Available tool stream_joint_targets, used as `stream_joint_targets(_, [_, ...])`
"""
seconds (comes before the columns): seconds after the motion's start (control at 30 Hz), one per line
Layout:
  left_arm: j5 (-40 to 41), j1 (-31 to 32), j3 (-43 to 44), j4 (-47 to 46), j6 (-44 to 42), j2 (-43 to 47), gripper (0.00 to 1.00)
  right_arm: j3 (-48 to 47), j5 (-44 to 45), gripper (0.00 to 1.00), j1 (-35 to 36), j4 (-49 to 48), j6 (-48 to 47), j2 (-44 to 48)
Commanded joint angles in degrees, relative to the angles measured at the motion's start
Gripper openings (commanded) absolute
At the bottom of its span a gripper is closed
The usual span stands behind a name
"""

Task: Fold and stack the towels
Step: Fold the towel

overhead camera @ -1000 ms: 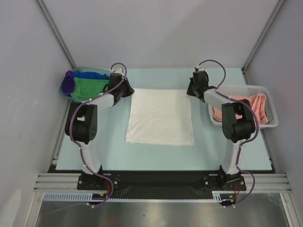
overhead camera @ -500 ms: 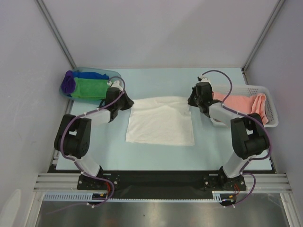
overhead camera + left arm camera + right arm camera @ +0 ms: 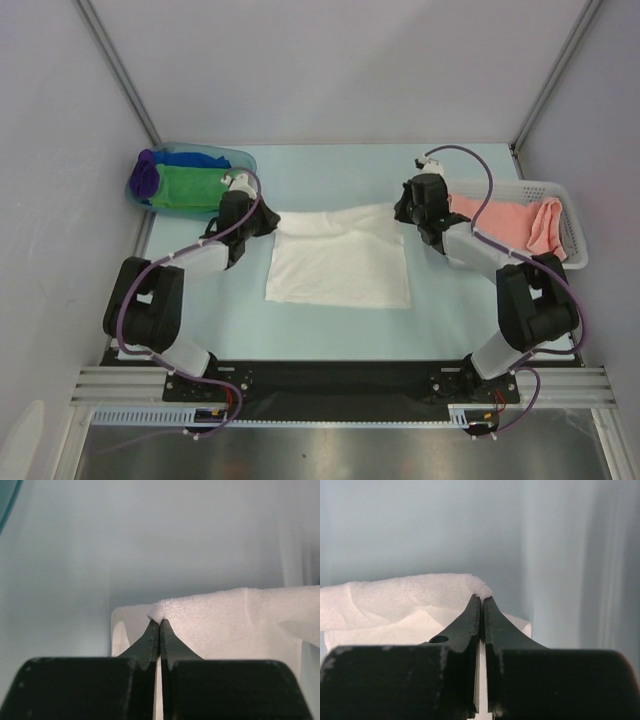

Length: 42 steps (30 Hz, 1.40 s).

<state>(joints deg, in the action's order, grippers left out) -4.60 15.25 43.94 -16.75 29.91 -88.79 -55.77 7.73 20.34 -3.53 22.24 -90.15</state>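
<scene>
At mid-table, left gripper [image 3: 271, 222] and right gripper [image 3: 403, 212] each pinch a far corner of the white towel [image 3: 340, 266].

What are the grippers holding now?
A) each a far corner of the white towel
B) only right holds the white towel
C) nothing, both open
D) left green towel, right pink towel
A: left gripper and right gripper are each shut on a corner of the white towel.

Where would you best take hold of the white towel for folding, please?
The white towel is a rectangle, so pinch its two far corners, one from each side; the left pincer and right pincer are shut on them.
</scene>
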Motion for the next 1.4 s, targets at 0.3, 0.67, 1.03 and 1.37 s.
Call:
stream_joint_targets(0.3, [0.91, -0.39, 24.25, 2.51, -3.10, -19.04, 0.00, -14.19, -2.01, 0.04, -4.95, -8.24, -7.12, -14.96])
stream_joint_targets(0.67, [-0.94, -1.62, 26.37, 2.16, -3.37, -22.91, 0.00, -16.73, -4.65, 0.15, -5.66, -8.25, -7.83, -19.10])
stream_joint_targets(1.03, [-1.90, -1.80, 21.91, 0.15, -2.58, -19.16, 0.00, -13.32, -4.47, 0.06, -5.57, -10.09, -7.48, -15.33])
stream_joint_targets(1.37, [0.03, -1.10, 0.55, -6.62, 2.77, -1.50, 0.05, 7.57, -3.25, 0.13, -2.85, -15.36, -4.14, 3.28])
